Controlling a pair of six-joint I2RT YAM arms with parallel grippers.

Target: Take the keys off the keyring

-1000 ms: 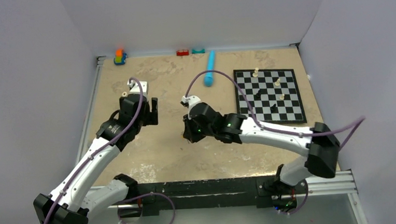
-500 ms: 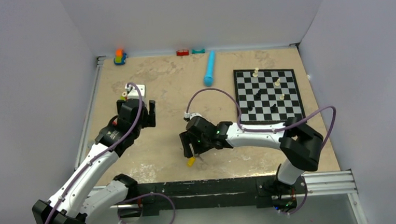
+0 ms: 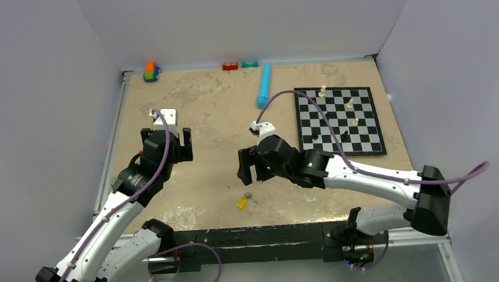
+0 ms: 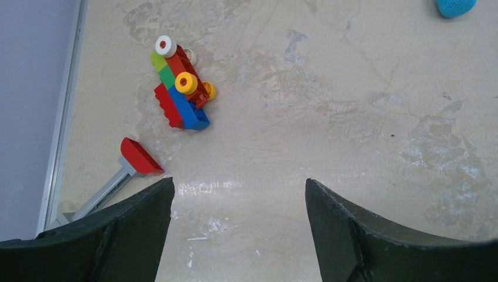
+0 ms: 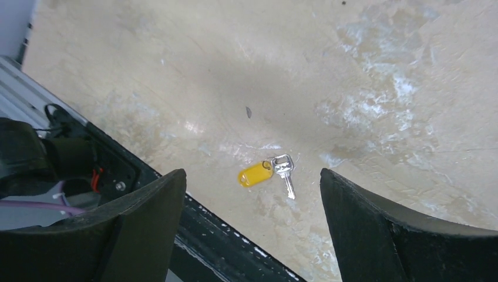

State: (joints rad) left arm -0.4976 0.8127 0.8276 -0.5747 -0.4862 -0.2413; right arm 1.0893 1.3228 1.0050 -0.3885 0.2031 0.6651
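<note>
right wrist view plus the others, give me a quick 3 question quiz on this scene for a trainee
1. True or false: the right gripper holds the keys.
2. In the left wrist view, what lies on the table beyond the left gripper? A toy blocks, B a mug, C a sponge.
3. Which gripper is nearer the keys?

Key: 1 false, the keys lie on the table and the jaws are open; 2 A; 3 right.
</note>
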